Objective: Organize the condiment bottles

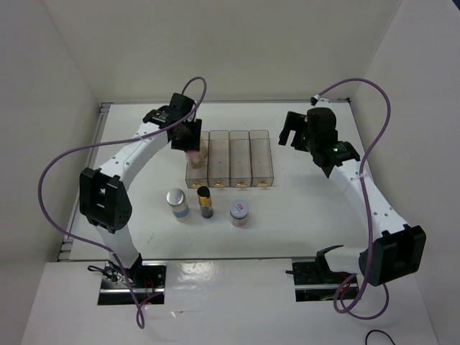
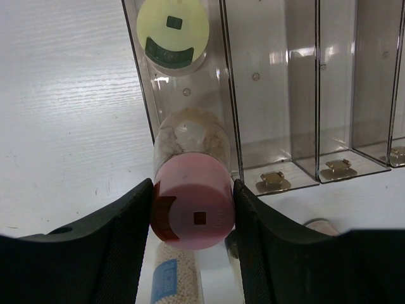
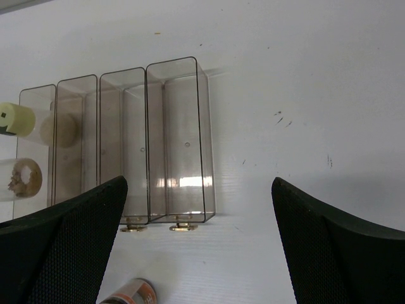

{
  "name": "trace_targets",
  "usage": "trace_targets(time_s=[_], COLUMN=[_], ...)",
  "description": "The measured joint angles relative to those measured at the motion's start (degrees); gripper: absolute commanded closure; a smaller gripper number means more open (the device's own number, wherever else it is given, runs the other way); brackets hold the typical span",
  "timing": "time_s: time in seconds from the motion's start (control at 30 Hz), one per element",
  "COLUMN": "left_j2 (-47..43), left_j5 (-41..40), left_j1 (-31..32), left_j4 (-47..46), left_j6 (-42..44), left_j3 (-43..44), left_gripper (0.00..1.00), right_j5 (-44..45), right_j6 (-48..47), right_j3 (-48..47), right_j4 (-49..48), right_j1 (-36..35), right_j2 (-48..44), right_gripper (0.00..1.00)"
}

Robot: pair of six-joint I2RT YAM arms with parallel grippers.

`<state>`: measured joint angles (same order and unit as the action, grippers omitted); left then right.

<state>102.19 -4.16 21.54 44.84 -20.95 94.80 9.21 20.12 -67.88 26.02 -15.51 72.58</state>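
Note:
My left gripper [image 1: 189, 138] [image 2: 193, 193] is shut on the pink-lidded jar [image 2: 193, 212] [image 1: 193, 154], holding it by the lid with its clear body above the leftmost clear bin [image 2: 147, 95]. The yellow-green-lidded jar [image 2: 173, 30] [image 3: 15, 119] stands farther back in that same bin. In front of the bins stand the white-lidded jar with blue label [image 1: 177, 203] [image 2: 166, 278], the dark bottle with gold band [image 1: 205, 201] and the silver-grey-lidded jar [image 1: 239, 213]. My right gripper [image 1: 291, 131] [image 3: 197, 183] is open and empty, to the right of the bins.
Four clear rectangular bins [image 1: 241, 154] [image 3: 179, 136] stand side by side mid-table, gold latches toward the arms. The three right ones hold nothing. White walls enclose the table on three sides. A jar with an orange label [image 3: 128, 293] shows below the right gripper.

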Motion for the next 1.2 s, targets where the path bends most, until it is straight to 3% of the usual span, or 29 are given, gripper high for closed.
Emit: trace_targets(time_s=[0.47, 0.87, 1.03, 1.2], left_j2=[4.9, 5.8, 6.8, 7.5], left_j5=[0.0, -1.6, -2.2, -2.8], left_j1=[0.0, 0.9, 1.1, 1.0], left_j4=[-1.8, -2.6, -3.2, -3.2], left_j6=[0.1, 0.1, 0.2, 0.1], left_j3=[0.0, -0.1, -0.5, -1.2], left_gripper=[0.55, 0.40, 0.28, 0.22], right_j5=[0.0, 0.4, 1.2, 1.5], right_j6=[0.0, -0.1, -0.3, -0.3], right_j3=[0.0, 0.0, 0.0, 0.0], right_j4=[0.0, -0.2, -0.2, -0.2], right_j1=[0.0, 0.0, 0.0, 0.0], right_j2=[0.7, 3.1, 3.1, 3.1], right_gripper=[0.01, 0.01, 0.01, 0.01])
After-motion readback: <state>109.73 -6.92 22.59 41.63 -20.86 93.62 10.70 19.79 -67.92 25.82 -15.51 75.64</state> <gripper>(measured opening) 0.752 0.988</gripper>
